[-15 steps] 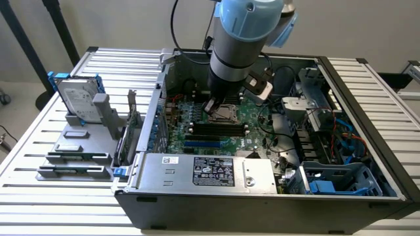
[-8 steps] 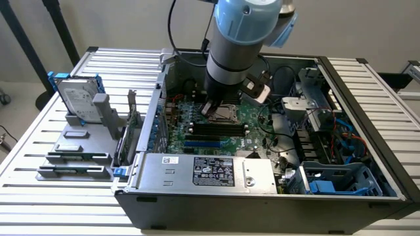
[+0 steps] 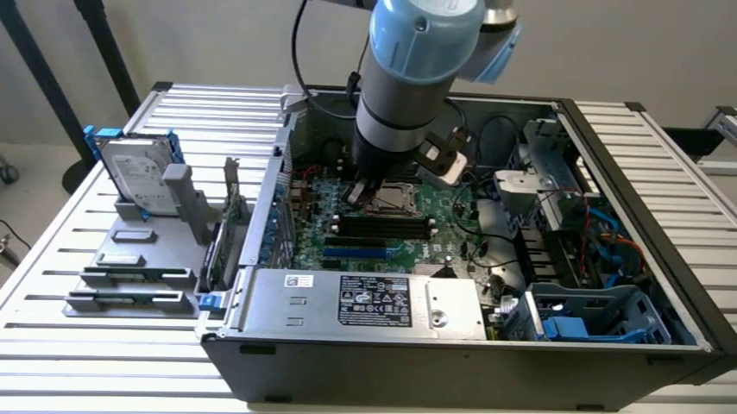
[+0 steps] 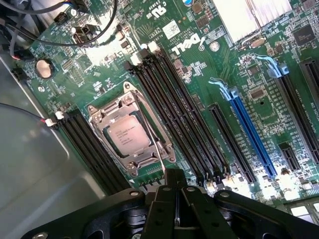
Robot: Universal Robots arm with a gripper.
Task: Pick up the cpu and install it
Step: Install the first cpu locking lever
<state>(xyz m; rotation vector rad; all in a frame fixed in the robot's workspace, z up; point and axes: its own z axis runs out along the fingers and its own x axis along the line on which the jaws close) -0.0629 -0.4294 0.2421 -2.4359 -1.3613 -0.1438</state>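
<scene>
Open computer case (image 3: 645, 259) lying on a slatted worktop (image 3: 69, 259), motherboard (image 4: 209, 89) facing up. Arm reaching down into the case from above, tool (image 4: 177, 199) clenched with its black fingers (image 4: 192, 209) pressed together and nothing between them. Tool hovering over the motherboard, close above the socket region, just beside the socket's edge in the wrist view.

Cpu (image 4: 129, 135) seated flat inside the metal socket frame (image 4: 107, 112), dull silver top up, framed on all sides by the bracket. Thin wire lever (image 4: 159, 152) running along one side of the socket. Black memory slots (image 4: 169, 104) flanking the socket on both sides, blue expansion slot (image 4: 251, 134) farther across the board. In the exterior view, socket (image 3: 392, 197) visible just below the arm's wrist.

Power supply (image 3: 368, 300) with a printed label at the near edge of the case. At the exterior view's left, outside the case, grey holder (image 3: 127, 267) on the worktop carrying small grey blocks, with a silver hard drive (image 3: 133, 172) in a blue frame standing upright behind it.
</scene>
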